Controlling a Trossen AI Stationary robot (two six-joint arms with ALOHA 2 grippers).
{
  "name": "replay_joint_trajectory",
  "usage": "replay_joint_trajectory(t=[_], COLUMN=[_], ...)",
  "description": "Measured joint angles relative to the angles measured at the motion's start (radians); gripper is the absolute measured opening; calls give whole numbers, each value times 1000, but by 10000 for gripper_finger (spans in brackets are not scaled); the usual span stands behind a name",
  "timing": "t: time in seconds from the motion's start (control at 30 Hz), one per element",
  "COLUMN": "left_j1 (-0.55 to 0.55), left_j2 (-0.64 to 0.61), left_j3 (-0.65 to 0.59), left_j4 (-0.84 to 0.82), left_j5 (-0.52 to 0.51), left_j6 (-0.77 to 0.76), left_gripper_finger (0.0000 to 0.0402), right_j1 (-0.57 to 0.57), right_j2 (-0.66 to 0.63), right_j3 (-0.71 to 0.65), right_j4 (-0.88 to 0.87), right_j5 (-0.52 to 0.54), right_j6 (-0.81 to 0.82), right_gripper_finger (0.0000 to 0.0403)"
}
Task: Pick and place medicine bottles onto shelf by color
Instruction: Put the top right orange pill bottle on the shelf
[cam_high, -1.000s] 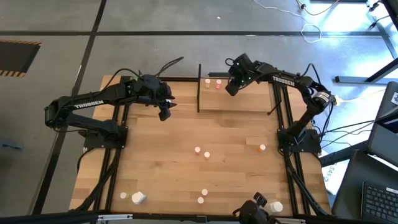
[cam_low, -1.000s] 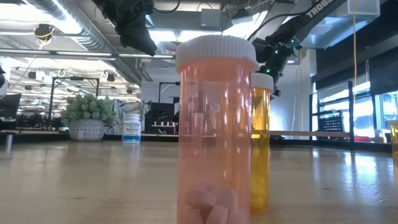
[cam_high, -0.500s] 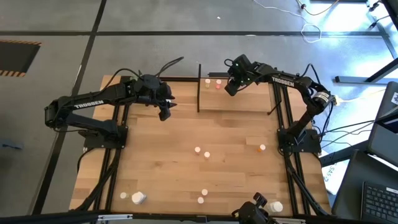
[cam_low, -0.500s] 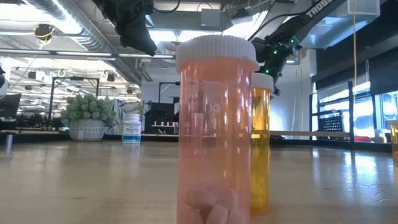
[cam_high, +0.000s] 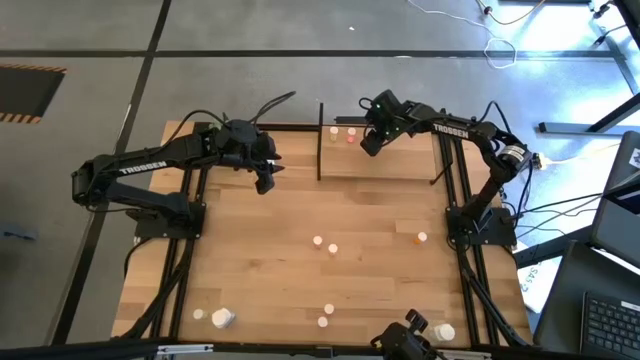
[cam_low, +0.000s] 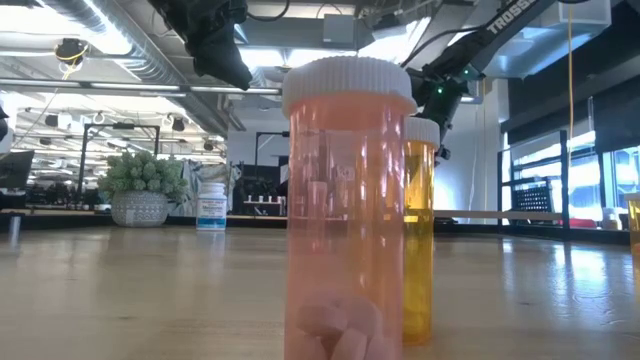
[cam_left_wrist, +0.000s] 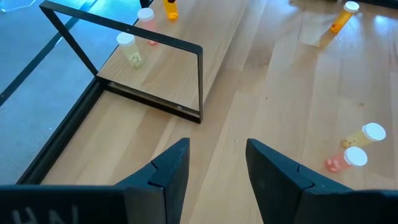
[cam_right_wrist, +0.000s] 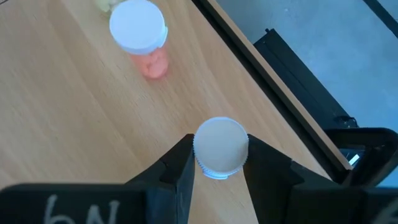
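**Q:** Start at the left. What is your left claw doing?

**A:** My left claw (cam_high: 265, 183) hangs over the far left of the table (cam_high: 260, 260), just left of the shelf (cam_high: 390, 166). Its fingers stand apart with nothing between them. It waits.

**Q:** And the bottles out on the table?

**A:** Scattered. Two small ones (cam_high: 325, 245) sit side by side near the middle, an orange one (cam_high: 420, 238) stands further right, and more lie along the near edge, including a larger white one (cam_high: 222, 318) at the near left.

**Q:** Now the shelf, and your right claw?

**A:** The shelf stands at the far edge, right of centre. Two bottles are on it at its left end, one of them pink (cam_right_wrist: 142, 34). My right claw (cam_right_wrist: 219, 163) is over the shelf just beside them, its fingers closed against the sides of a white-capped bottle (cam_right_wrist: 220, 144), right under the cap (I cannot see what colour the body is, since the cap hides it).

**Q:** How will that bottle handle?

**A:** I judge it light and stiff, a hard plastic tube with smooth sides that could slip or twist. Tall and narrow, it would tip easily if set down crooked. Holding it high on the body, below the cap's rim, seems safest.
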Motion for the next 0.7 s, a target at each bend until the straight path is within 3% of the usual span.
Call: replay_joint_trajectory(t=[0.7], left_j1=[0], left_j2=[0], left_j3=[0], left_j4=[0], left_j5=[0], left_j6=[3], left_gripper_finger=[151], right_j1=[1], right_j2=[0], right_j3=[0], right_j4=[5], right_j5=[7], right_j6=[-28], right_gripper_finger=[138])
